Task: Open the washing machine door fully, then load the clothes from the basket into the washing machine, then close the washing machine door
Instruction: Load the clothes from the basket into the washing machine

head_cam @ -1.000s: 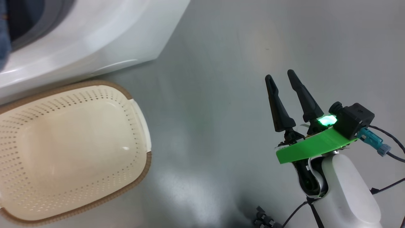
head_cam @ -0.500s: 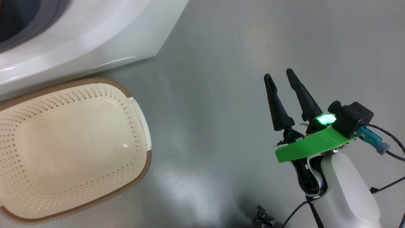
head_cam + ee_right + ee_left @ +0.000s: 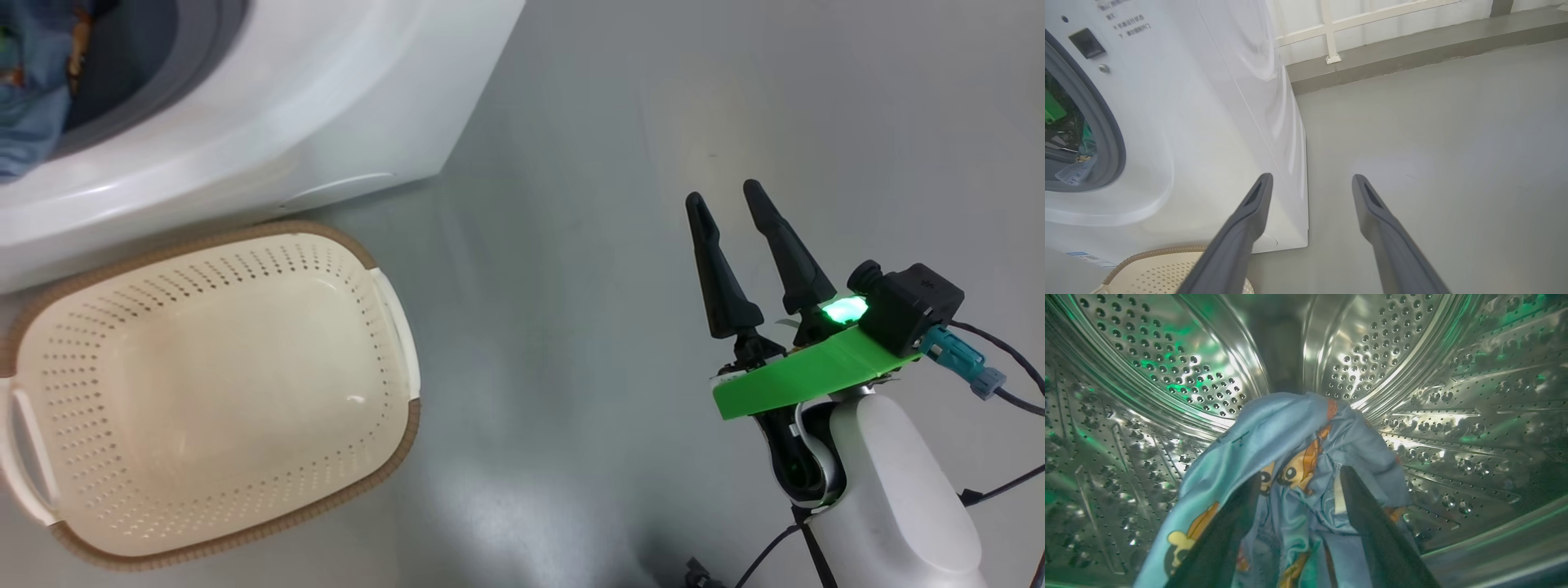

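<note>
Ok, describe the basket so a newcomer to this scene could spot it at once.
Find the big white washing machine at the head view's upper left. On the grey floor just in front of it sits the basket, cream plastic and empty. Its rows of small holes and brown woven-look rim set it apart.

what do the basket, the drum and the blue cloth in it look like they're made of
basket: looks like moulded cream plastic, smooth and slightly glossy, with rows of holes; the brown rim has a woven look, probably plastic too.
drum: polished steel by its look, mirror glints and perforations.
cloth: thin soft blue printed fabric with a slight sheen, folding loosely; fibre unclear.
</note>
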